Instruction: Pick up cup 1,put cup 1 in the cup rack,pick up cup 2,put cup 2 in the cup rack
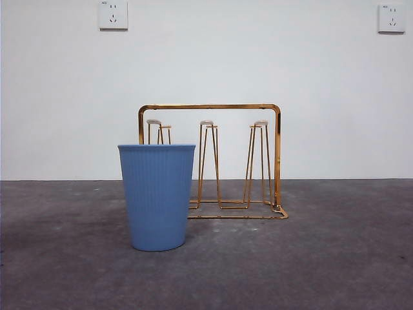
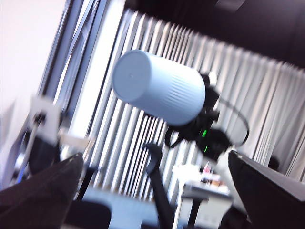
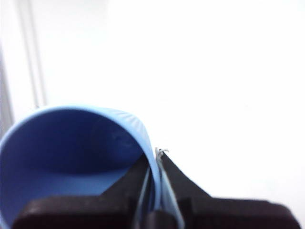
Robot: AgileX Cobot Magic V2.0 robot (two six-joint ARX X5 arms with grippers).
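One blue ribbed cup [image 1: 157, 197] stands upright on the table, in front of the left end of the gold wire cup rack [image 1: 277, 155]. The rack's pegs are bare. A second, paler blue cup [image 3: 71, 143] is gripped by its rim, with my right gripper [image 3: 158, 157] shut on the wall, one jaw inside and one outside. The left wrist view shows this cup [image 2: 159, 88] lying on its side high in the air, held by the right gripper [image 2: 207, 129]. My left gripper [image 2: 155, 157] is open and holds nothing. Neither arm shows in the front view.
A white wall with two sockets [image 1: 113, 14] rises behind the dark table [image 1: 335, 258]. Pale vertical curtains [image 2: 248, 95] and a dark stand [image 2: 159, 191] fill the background of the left wrist view.
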